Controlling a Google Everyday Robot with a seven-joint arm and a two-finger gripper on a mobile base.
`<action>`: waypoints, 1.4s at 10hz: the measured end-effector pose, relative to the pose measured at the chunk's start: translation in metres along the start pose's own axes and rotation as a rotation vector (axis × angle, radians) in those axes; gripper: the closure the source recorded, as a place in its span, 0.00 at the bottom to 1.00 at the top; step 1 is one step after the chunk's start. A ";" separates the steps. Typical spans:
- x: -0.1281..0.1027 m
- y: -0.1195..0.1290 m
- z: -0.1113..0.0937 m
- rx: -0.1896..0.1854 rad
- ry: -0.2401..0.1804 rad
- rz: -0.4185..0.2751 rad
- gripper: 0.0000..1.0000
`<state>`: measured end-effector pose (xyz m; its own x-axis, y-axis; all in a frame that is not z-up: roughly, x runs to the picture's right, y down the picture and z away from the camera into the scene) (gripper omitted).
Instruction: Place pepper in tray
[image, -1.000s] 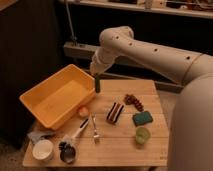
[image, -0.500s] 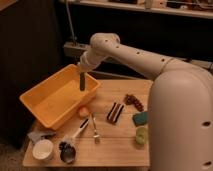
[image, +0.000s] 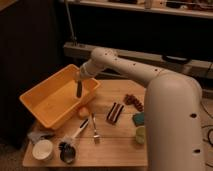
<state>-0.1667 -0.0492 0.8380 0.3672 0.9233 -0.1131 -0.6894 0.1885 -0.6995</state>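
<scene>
The tray (image: 37, 102) is a large yellow-orange bin on the left part of the wooden table (image: 107, 150). My gripper (image: 78, 80) hangs over the tray's right side, at the end of the white arm that reaches in from the right. It is opening on the pepper (image: 79, 90), a slim dark green pepper that hangs straight down from the fingers, its lower end inside the tray just above the floor.
A small orange item (image: 84, 111) lies by the tray's front corner. A fork (image: 94, 127), a brush (image: 75, 135), a white cup (image: 43, 149) and a metal bowl (image: 67, 154) lie at the front. A dark striped block (image: 115, 112), a teal sponge (image: 139, 118) and a light green cup (image: 140, 134) stand at the right.
My gripper has carried the pepper leftward from above the table's back edge to over the tray and lowered it inside the walls.
</scene>
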 end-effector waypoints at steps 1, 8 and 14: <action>0.004 0.002 0.011 -0.001 0.009 -0.010 0.56; 0.018 0.015 0.037 -0.033 0.059 -0.047 0.20; 0.017 0.013 -0.024 -0.009 0.001 -0.009 0.20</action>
<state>-0.1540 -0.0393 0.8097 0.3736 0.9214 -0.1074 -0.6805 0.1935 -0.7067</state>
